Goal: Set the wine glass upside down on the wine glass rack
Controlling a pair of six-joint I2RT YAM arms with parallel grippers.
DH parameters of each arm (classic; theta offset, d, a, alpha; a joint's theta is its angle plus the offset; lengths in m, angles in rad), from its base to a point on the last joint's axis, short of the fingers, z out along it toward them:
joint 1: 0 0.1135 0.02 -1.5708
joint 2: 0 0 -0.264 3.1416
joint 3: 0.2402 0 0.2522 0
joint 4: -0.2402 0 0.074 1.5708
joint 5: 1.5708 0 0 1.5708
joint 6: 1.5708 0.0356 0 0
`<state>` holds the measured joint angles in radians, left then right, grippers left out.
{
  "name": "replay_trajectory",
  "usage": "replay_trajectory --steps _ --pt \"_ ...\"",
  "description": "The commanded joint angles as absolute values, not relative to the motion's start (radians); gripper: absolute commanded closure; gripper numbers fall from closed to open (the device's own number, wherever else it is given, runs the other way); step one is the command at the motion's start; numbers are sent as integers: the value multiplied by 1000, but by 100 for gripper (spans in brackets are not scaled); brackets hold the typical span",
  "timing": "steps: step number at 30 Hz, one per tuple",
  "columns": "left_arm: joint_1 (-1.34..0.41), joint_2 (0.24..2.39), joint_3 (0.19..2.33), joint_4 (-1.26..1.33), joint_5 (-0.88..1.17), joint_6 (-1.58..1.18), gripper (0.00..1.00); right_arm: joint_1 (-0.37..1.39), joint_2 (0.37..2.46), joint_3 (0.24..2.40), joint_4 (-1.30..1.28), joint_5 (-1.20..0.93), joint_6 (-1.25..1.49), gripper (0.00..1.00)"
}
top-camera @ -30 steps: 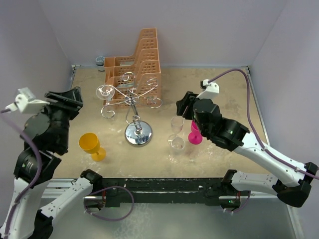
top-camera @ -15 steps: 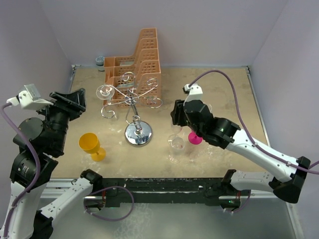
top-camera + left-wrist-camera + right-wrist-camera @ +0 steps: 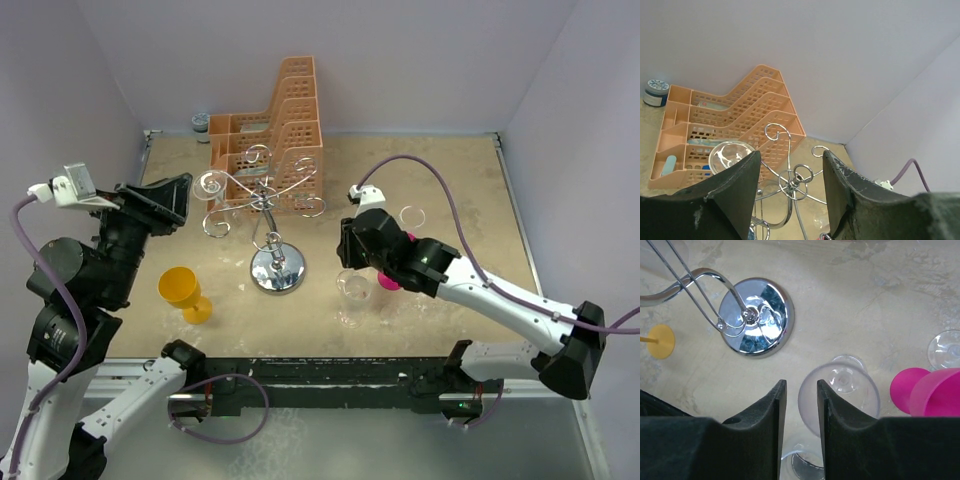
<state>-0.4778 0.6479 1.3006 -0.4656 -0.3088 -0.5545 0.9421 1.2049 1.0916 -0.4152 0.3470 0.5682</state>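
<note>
Barely begun: the right gripper [image 3: 801, 386], narrowly parted, straddles the wine glass [image 3: 852, 402] rim, seemingly not yet clamped; the wine glass rack [image 3: 278, 270] awaits.

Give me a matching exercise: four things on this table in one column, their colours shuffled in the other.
Things:
1. rack
2. basket
3. goblet left of the rack
4. goblet right of the rack

Colours:
A. pink
B. silver
C. yellow
D. orange

Pairs: 1-B, 2-D, 3-C, 4-A.
</note>
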Motion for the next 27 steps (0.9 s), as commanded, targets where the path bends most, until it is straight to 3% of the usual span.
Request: replay_trajectory --steps 1,13,27 --pt "-473 653 1292 -405 -263 -529 50 943 1247 1130 -449 375 591 71" --pt "-473 685 1324 -467 -359 -550 50 943 1255 1171 -478 470 583 99" --pt "-474 775 1408 -470 -139 -567 44 943 1071 1160 -414 679 666 100"
